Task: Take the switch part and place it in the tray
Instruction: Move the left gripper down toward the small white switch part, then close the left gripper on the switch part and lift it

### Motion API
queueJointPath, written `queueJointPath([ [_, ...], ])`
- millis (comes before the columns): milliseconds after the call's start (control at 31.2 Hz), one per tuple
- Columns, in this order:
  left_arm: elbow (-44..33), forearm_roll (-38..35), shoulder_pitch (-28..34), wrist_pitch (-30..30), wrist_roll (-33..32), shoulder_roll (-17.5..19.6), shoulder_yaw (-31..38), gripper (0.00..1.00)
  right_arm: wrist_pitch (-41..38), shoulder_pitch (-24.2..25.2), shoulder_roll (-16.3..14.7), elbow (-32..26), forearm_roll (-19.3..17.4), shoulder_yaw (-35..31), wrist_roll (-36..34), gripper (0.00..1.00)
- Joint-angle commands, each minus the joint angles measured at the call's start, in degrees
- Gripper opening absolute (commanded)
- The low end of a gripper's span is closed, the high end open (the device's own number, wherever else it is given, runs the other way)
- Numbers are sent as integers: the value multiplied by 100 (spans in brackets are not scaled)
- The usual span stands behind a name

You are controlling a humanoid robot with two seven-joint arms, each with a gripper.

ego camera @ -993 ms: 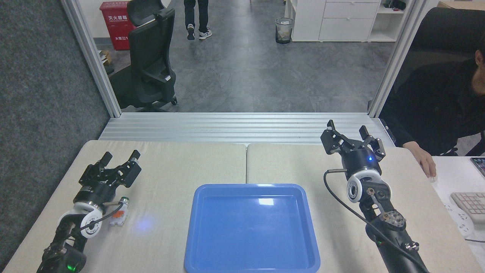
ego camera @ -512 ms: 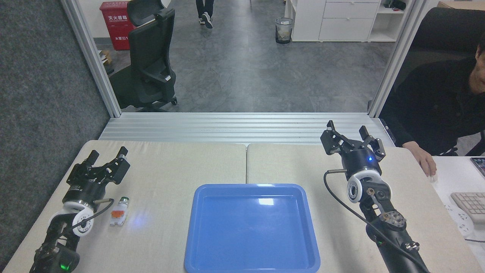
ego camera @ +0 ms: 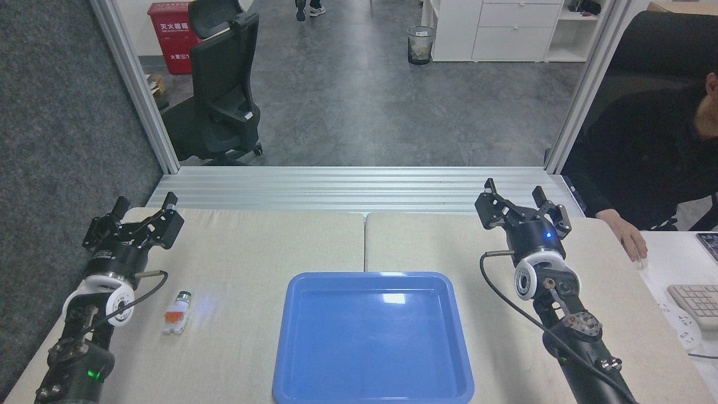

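The switch part [ego camera: 176,312], whitish with an orange middle and a green-tipped silvery end, lies on the beige table left of the tray. The blue tray [ego camera: 372,339] sits at the front centre with nothing in it. My left gripper [ego camera: 143,212] stands open near the table's far left corner, well behind and left of the switch part, holding nothing. My right gripper [ego camera: 516,197] is open over the far right of the table, right of and behind the tray, with nothing between its fingers.
A person's hand [ego camera: 631,240] rests by the right table edge, beside a keyboard [ego camera: 695,303]. Aluminium frame posts [ego camera: 134,84] and a ribbed metal sill [ego camera: 359,188] bound the back. A black office chair [ego camera: 221,84] stands beyond.
My left gripper has drawn back and to the left, away from the switch part, which now lies fully uncovered. The right arm has not moved. A person walking in the background went farther off.
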Motion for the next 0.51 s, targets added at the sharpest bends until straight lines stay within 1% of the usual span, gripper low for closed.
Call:
queueJointPath([
  [0,-103,-820,-107,25,-79,-76,-74,100,3,-2,-13,5,4,10,3,100],
  [64,-85,-802,-106,-19,-193,-68,-74,100,3,-2,-13,5,-4,10,3,100],
  [256,-50,-583,-124,-54,-184,-164,-74,100,3,-2,-13,4,4,10,3,100],
  [480,-32,-574,-54,25,-229,-182,-66,100,3,-2,-13,-4,4,10,3,100],
])
